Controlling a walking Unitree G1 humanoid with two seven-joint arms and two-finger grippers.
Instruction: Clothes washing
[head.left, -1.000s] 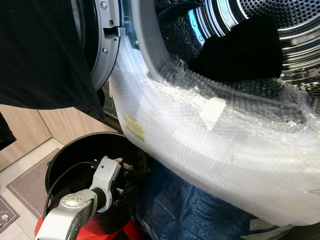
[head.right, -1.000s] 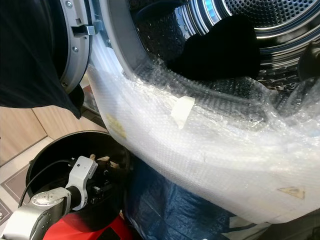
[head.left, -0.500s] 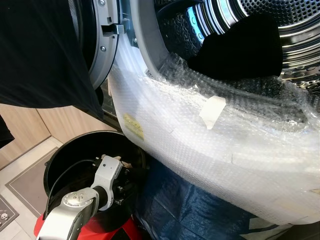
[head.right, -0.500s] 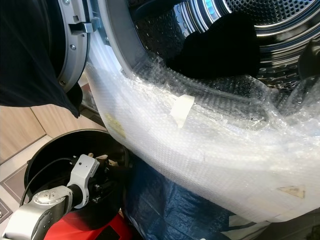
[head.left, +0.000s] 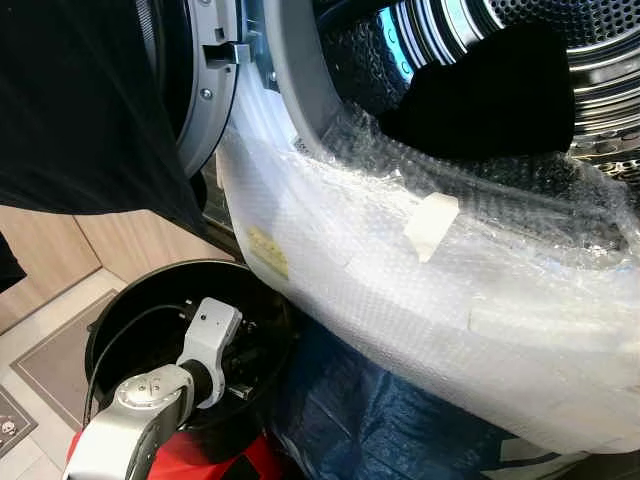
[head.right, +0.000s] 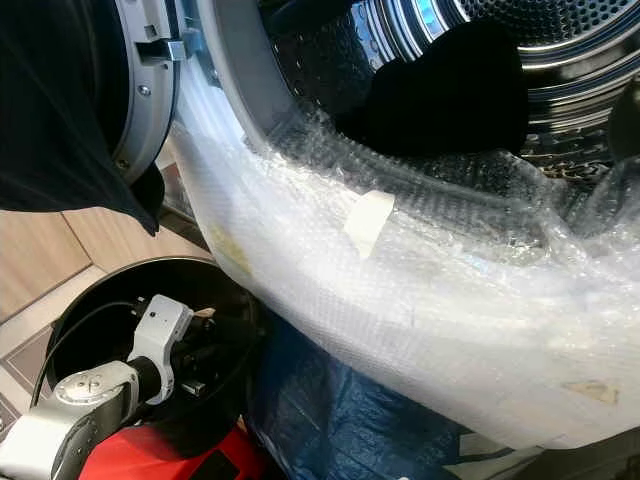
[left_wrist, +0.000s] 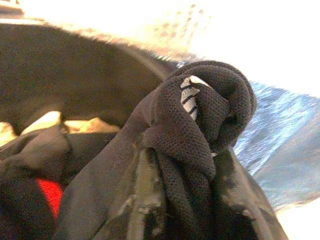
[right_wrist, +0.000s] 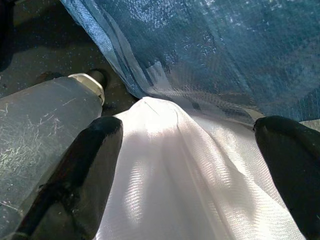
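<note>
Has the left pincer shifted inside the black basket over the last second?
Barely: the left pincer, shut on a dark garment, sits slightly higher against the black basket rim.

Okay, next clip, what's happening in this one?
The robot is loading laundry. Its left gripper is down in the black basket beside the washer, jaws closed on a bunched dark garment. One dark item already lies in the open drum, whose front is wrapped in bubble wrap.

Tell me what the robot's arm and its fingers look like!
The left arm is shiny silver metal with a round joint and a white boxy wrist block. A thin black cable loops beside it. The left gripper has long black fingers. The right gripper has two thick, smooth black fingers too.
</note>
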